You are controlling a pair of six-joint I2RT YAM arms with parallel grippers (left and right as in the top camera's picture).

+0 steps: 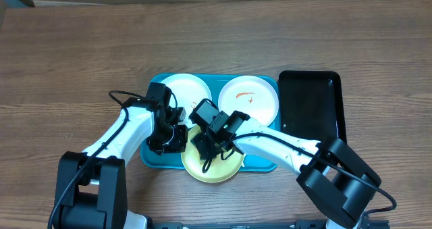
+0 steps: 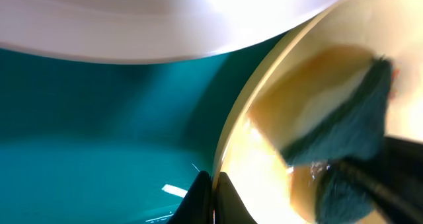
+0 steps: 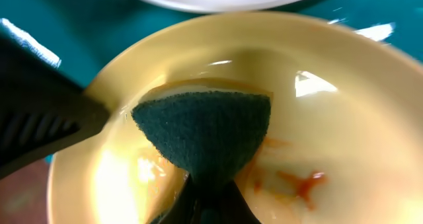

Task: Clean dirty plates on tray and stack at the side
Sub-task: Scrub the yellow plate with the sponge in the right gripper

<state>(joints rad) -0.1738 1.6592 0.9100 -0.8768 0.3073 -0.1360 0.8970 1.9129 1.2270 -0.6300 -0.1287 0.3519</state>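
The turquoise tray (image 1: 152,158) holds three plates: a white plate (image 1: 181,89) at the back left, a white plate (image 1: 248,98) with an orange smear at the back right, and a pale yellow plate (image 1: 214,167) at the front. My left gripper (image 2: 211,192) is shut on the yellow plate's (image 2: 264,178) left rim. My right gripper (image 3: 208,199) is shut on a dark green sponge (image 3: 205,128), which presses on the wet inside of the yellow plate (image 3: 344,105). Orange-red smears (image 3: 299,182) lie just right of the sponge.
A black tray (image 1: 309,111) stands right of the turquoise one. Both arms cross over the tray's front half, the left gripper (image 1: 177,140) close beside the right gripper (image 1: 204,148). Wooden table (image 1: 67,60) surrounds the trays.
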